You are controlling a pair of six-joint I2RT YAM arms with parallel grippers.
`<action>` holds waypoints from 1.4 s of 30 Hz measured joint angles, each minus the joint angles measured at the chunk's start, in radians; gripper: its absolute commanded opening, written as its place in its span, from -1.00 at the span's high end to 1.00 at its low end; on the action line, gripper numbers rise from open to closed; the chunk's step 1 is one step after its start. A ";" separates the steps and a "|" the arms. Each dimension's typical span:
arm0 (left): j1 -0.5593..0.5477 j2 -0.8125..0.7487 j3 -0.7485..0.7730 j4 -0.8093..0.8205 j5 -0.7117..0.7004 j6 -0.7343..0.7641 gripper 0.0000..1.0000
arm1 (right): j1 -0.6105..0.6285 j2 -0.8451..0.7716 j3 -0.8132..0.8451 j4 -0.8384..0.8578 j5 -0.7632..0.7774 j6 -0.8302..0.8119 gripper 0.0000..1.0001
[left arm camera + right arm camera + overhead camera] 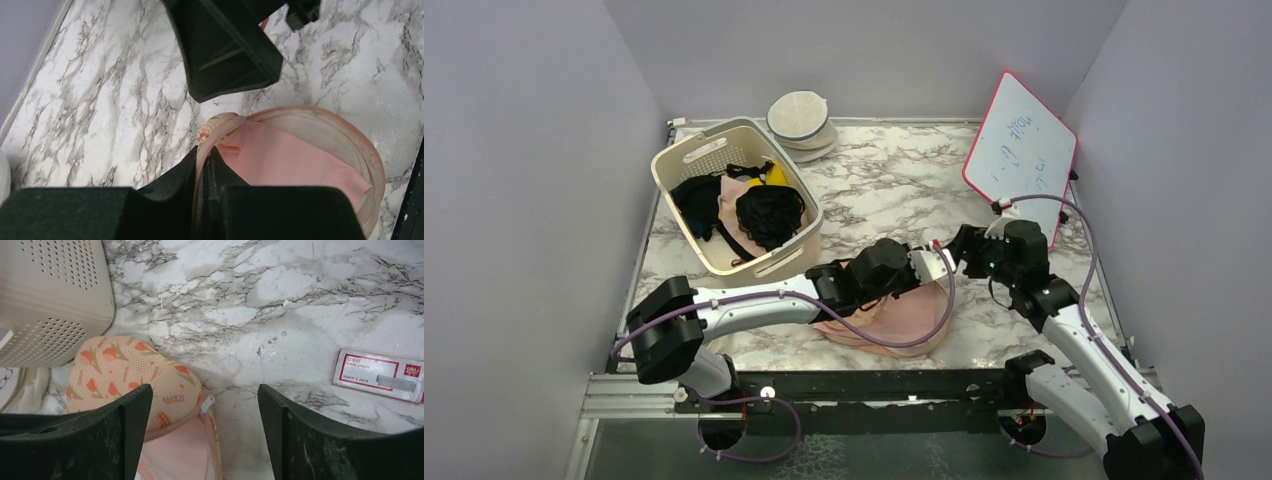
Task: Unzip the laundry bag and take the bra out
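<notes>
The peach laundry bag (904,322) lies at the near middle of the table, under my left forearm. My left gripper (210,152) is shut on the laundry bag's zipper edge (216,125), holding it up. The lobe beside it gapes open, and the pale pink bra (285,162) shows inside. My right gripper (205,390) stands open just above the laundry bag (130,370), with the white zipper pull (207,403) between its fingers, untouched. Pink bra fabric (175,450) also shows in the gap below the pull. In the top view the two grippers meet near the bag's far right end.
A cream slotted basket (686,160) with black garments stands at the back left, close to the bag. Cream domed cases (802,120) sit behind it. A red-rimmed whiteboard (1021,155) leans at the back right. A small staples box (380,375) lies right of my right gripper.
</notes>
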 measured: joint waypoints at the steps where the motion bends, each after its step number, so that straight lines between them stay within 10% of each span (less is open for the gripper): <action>1: 0.005 0.002 0.005 -0.004 0.000 -0.005 0.88 | 0.000 -0.017 0.001 -0.016 0.002 0.004 -0.53; 13: 0.027 0.030 0.045 -0.015 0.003 -0.042 0.82 | 0.000 -0.147 -0.005 -0.109 -0.190 0.058 -0.55; 28: 0.042 0.060 0.063 -0.020 0.026 -0.061 1.00 | 0.036 -0.126 -0.325 0.211 -0.474 0.306 -0.54; 35: 0.044 0.060 0.063 -0.020 0.035 -0.063 1.00 | 0.121 -0.039 -0.388 0.458 -0.444 0.479 0.15; 42: 0.044 0.060 0.064 -0.020 0.060 -0.068 1.00 | 0.278 0.138 -0.388 0.629 -0.334 0.607 0.25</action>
